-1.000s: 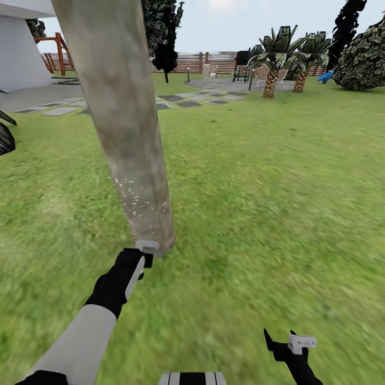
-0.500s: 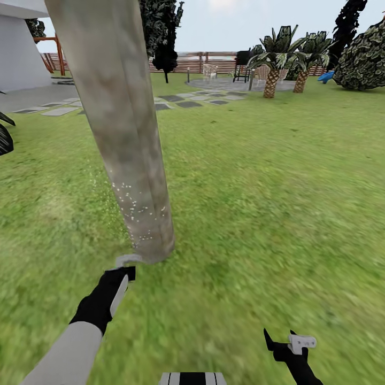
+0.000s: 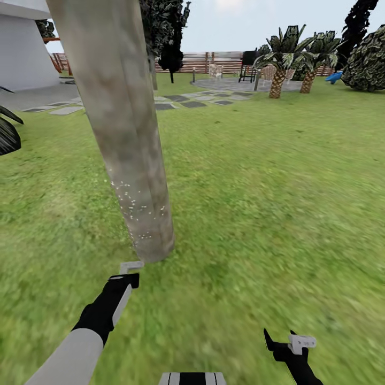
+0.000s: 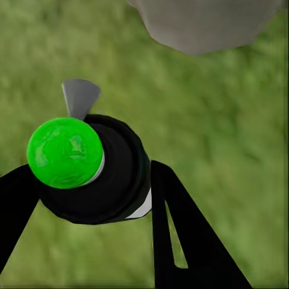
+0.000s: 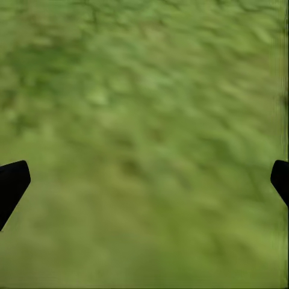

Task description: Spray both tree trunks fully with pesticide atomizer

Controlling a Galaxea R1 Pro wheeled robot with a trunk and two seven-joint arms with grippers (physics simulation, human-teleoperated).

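Observation:
The thick pale tree trunk (image 3: 133, 160) rises at the left of the head view, with white specks low on its bark. My left gripper (image 3: 127, 274) hovers just short of the trunk's base, shut on the pesticide atomizer (image 4: 90, 174). The atomizer has a black body, a bright green round cap and a grey nozzle (image 4: 79, 96) pointing toward the trunk's foot (image 4: 205, 24). Black fingers (image 4: 180, 235) flank the body on both sides. My right gripper (image 3: 287, 342) hangs low over the grass (image 3: 256, 214), open, with its fingertips (image 5: 12, 183) far apart and nothing between them.
Grass lawn spreads all around. A white house (image 3: 24, 53) and grey paving slabs (image 3: 176, 101) lie at the back left. Palms (image 3: 278, 64), a grill and chairs on a paved circle stand before the wooden fence (image 3: 214, 61). A dark plant (image 3: 8, 133) pokes in at the left edge.
My left arm has drawn back and leftward from the trunk's base, still holding the atomizer. The view has turned slightly left. The right arm has stayed put.

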